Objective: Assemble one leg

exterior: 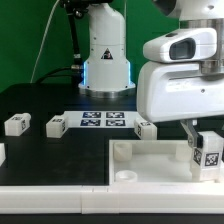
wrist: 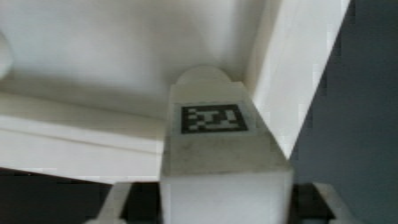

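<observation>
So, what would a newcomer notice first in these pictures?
First the big white tool at the exterior view's right, shut on the leg, a small tagged block held over the white tray. Then the loose tagged blocks in a row on the black table, beside the marker board.

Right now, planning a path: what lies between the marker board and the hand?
One loose leg, on the black table just off the marker board. It shows only in the exterior view.
</observation>
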